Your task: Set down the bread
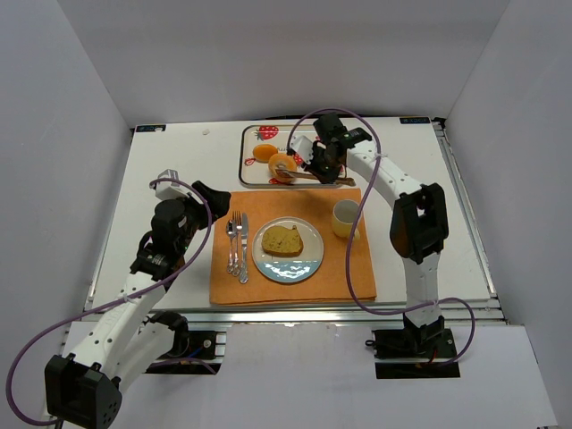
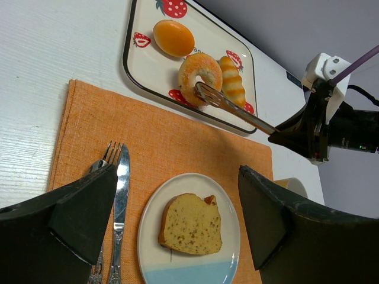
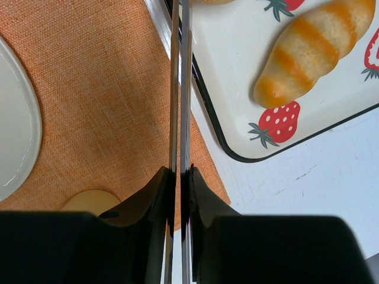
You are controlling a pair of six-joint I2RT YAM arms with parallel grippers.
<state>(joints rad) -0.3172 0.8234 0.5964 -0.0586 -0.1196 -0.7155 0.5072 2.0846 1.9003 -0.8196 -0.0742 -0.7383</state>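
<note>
My right gripper (image 1: pixel 329 163) (image 3: pixel 179 177) is shut on a pair of metal tongs (image 1: pixel 308 176) (image 2: pixel 237 112) (image 3: pixel 179 89), whose two blades are pressed nearly together. The tongs' tips lie on the near rim of a sugared ring-shaped bread (image 1: pixel 283 165) (image 2: pixel 198 68) on the strawberry tray (image 1: pixel 249 170) (image 2: pixel 133 71) (image 3: pixel 237 89); I cannot tell whether they pinch it. A striped roll (image 2: pixel 232 83) (image 3: pixel 308 47) and an orange bun (image 1: pixel 264 152) (image 2: pixel 173 37) share the tray. A bread slice (image 1: pixel 282 239) (image 2: pixel 190 225) lies on the plate (image 1: pixel 290 268) (image 2: pixel 195 184). My left gripper (image 1: pixel 207 201) (image 2: pixel 177 204) hangs open to the left of the placemat.
An orange placemat (image 1: pixel 340 268) (image 2: pixel 148 136) (image 3: pixel 100 106) carries the plate, a fork and knife (image 1: pixel 238 246) (image 2: pixel 121 177) to its left and a pale yellow cup (image 1: pixel 346 217) (image 3: pixel 89 201) to its right. White walls enclose the table on three sides.
</note>
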